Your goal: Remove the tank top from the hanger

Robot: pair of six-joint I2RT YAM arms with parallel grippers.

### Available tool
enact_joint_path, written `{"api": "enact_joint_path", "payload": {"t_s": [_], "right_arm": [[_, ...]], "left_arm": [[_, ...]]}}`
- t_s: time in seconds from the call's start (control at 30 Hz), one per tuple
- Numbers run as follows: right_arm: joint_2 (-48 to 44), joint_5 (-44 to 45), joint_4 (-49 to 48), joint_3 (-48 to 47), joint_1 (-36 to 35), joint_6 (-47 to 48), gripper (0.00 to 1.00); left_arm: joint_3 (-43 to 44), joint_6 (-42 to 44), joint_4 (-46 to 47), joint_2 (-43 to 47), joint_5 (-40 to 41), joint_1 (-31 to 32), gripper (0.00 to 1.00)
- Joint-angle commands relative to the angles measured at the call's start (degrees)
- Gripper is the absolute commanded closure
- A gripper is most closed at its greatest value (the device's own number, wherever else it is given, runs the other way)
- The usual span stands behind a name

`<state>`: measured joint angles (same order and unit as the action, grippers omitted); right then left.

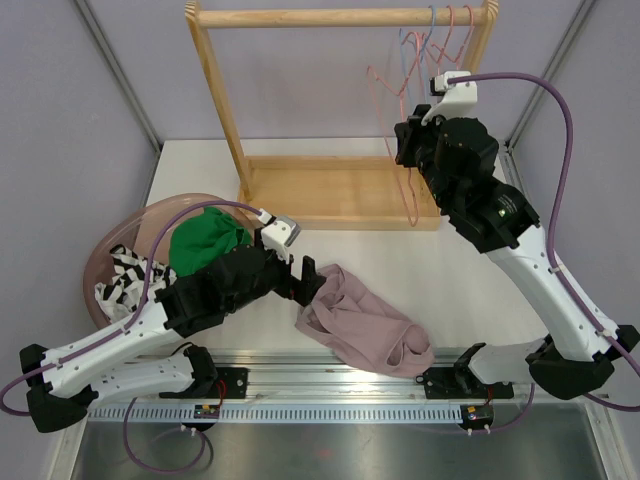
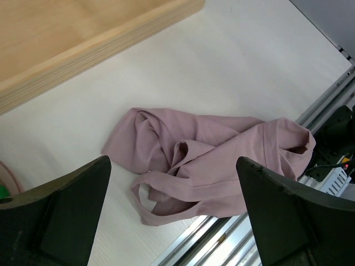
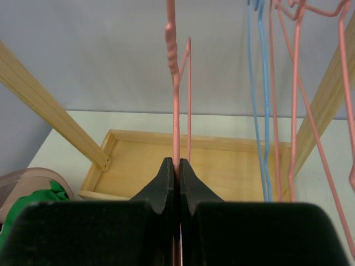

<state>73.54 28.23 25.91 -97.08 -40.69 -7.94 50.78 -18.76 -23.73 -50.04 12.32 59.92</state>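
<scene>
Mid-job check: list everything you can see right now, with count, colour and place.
tank top: one, mauve, crumpled on the table near its front edge
rack: one, light wood, far side of table
pink hangers: several, on the rack's bar, right end
blue hanger: one, among them
basket: one, pinkish, table's left edge
cloths: two, green and black-and-white, in the basket
left gripper: open, over the tank top
right gripper: shut on one pink hanger

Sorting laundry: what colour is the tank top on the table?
Tank top: dusty pink, clearest from left wrist.
</scene>
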Motion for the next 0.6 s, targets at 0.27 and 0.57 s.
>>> {"api": "enact_joint_path", "payload": {"t_s": [0.27, 0.57], "right_arm": [[16.27, -8.72, 8.89, -24.54, 12.65, 0.38, 1.00], [30.08, -10.04, 16.80, -42.31, 14.93, 1.18, 1.00]], "left_arm": [[2.04, -3.30, -4.93, 2.50, 6.14, 0.37, 0.01], [0.98, -3.73, -3.70, 0.74, 5.17, 0.81, 0.01]]}}
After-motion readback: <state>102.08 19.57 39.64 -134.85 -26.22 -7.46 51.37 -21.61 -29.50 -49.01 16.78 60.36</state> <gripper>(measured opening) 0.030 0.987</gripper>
